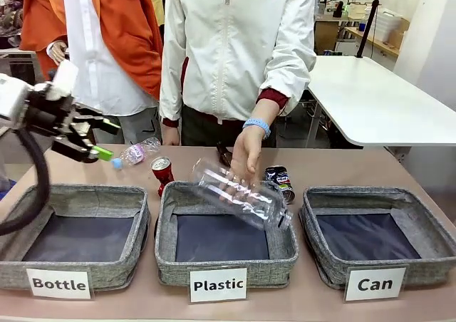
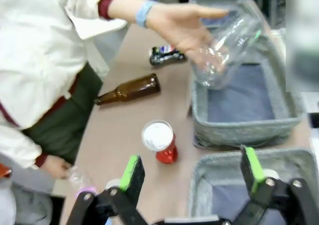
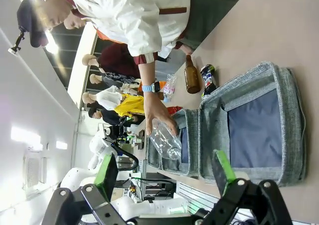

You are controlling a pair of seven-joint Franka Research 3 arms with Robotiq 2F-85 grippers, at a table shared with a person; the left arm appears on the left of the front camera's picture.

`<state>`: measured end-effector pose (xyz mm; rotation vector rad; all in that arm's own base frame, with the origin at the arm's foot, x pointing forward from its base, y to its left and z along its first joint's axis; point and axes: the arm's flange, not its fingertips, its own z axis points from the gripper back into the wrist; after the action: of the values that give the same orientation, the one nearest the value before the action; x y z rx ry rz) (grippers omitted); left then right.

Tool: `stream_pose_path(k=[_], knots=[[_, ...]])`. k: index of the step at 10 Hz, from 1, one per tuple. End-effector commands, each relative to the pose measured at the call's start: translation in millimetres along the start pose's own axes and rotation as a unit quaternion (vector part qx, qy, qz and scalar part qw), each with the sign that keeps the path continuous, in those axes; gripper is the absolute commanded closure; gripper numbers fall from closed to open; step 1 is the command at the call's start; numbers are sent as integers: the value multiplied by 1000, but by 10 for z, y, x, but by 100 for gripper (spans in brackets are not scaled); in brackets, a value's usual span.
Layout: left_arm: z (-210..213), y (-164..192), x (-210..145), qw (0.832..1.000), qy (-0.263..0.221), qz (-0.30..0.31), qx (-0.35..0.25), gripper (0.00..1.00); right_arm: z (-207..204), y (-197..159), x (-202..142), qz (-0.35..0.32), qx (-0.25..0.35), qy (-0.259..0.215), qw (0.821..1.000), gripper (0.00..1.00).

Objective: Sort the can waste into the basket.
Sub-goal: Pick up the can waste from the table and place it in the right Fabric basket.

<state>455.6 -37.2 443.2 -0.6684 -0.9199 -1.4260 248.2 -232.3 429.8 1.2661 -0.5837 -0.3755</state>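
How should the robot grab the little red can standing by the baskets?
Grip the red can around its side wall, just under the silver top, coming down from above with the open left gripper. It stands upright, and the Plastic basket sits close beside it, so a sideways reach probably has less room.

A red can [image 1: 162, 171], a black-and-white can [image 1: 279, 182], a grey woven basket [image 1: 427, 265].

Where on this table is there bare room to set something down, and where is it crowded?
Bare: the floor of the Can basket, and the tabletop behind it, right of the black can. The Bottle basket floor too. Crowded: behind the Plastic basket, with the red can, brown bottle and the person's hand holding a clear bottle.
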Motion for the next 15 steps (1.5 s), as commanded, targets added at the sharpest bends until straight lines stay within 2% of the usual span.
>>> stream_pose_path(k=[1, 3, 4, 7, 9, 10, 13, 15], knots=[[916, -340, -119, 998, -34, -22, -47, 0, 3, 13, 37, 15, 12, -7, 1000, 0], [1419, -796, -333, 997, -63, -46, -3, 0, 3, 13, 37, 15, 12, -7, 1000, 0], [1553, -880, -461, 996, -73, -22, 44, 0, 3, 13, 37, 15, 12, -7, 1000, 0], [1729, -977, -698, 992, -79, 19, 92, 0, 3, 13, 37, 15, 12, -7, 1000, 0], [1609, -881, -636, 994, -76, 12, 83, 0, 3, 13, 37, 15, 12, -7, 1000, 0], [1460, -751, -563, 992, -66, 28, 100, 0, 3, 13, 37, 15, 12, -7, 1000, 0], [763, -226, -299, 1000, 7, -5, 13, 0, 3, 13, 37, 15, 12, -7, 1000, 0], [351, 126, -192, 1000, 11, -27, 3, 0, 3, 13, 37, 15, 12, -7, 1000, 0]])
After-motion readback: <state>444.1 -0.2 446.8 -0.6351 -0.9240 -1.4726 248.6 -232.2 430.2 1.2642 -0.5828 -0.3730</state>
